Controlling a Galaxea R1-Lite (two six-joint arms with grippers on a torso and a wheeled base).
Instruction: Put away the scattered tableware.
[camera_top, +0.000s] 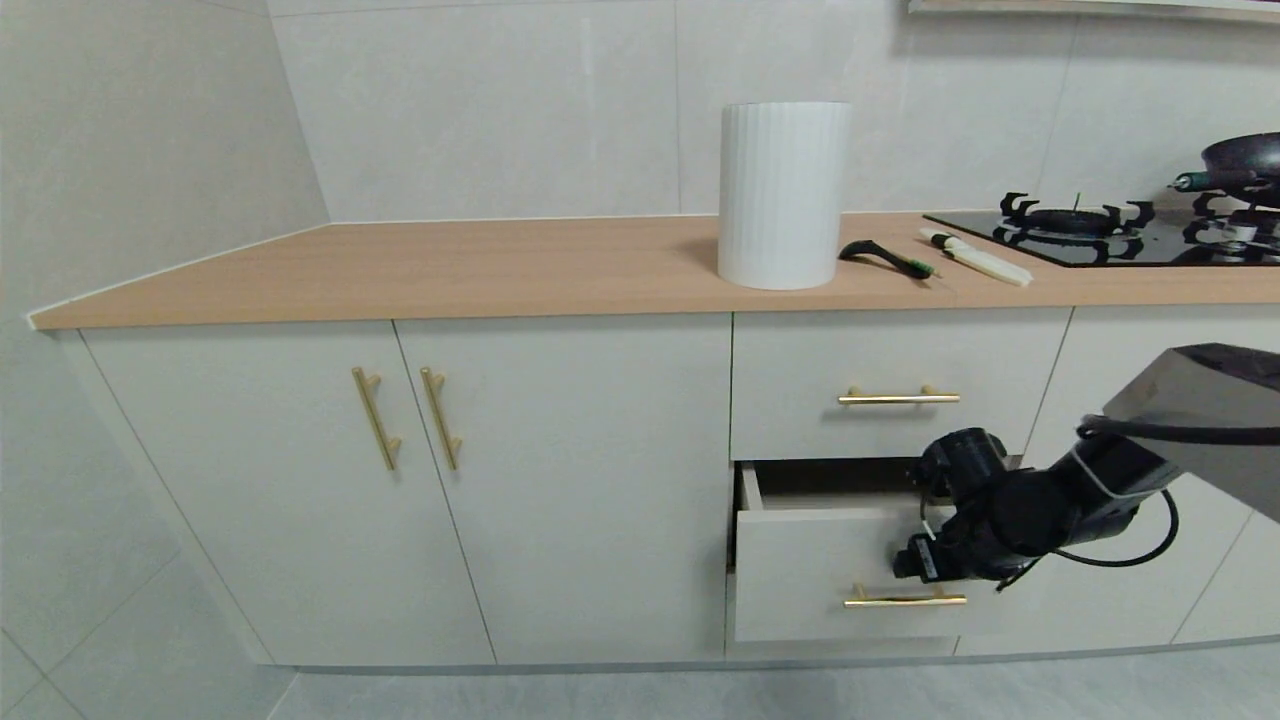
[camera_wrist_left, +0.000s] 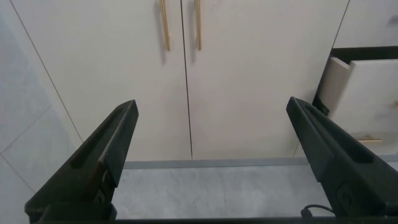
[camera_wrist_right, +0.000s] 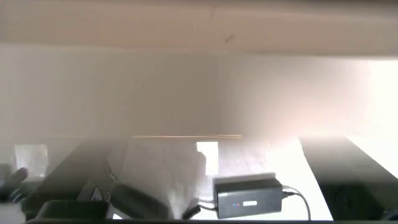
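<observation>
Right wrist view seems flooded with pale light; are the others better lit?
Right wrist view: glare off the drawer front, its handle faint. Head view: even light, cabinet doors leaning outward. Left wrist view: evenly lit, tool dark against the doors.

White ribbed cylinder (camera_top: 783, 195) standing upright on the bench (camera_top: 450, 270), left of the gas hob (camera_top: 1110, 235). Dark pan (camera_top: 1245, 160) sitting on the hob's far right burner. Double cabinet doors (camera_top: 400, 480) hanging shut below, gold handles (camera_top: 377, 417) side by side.
</observation>
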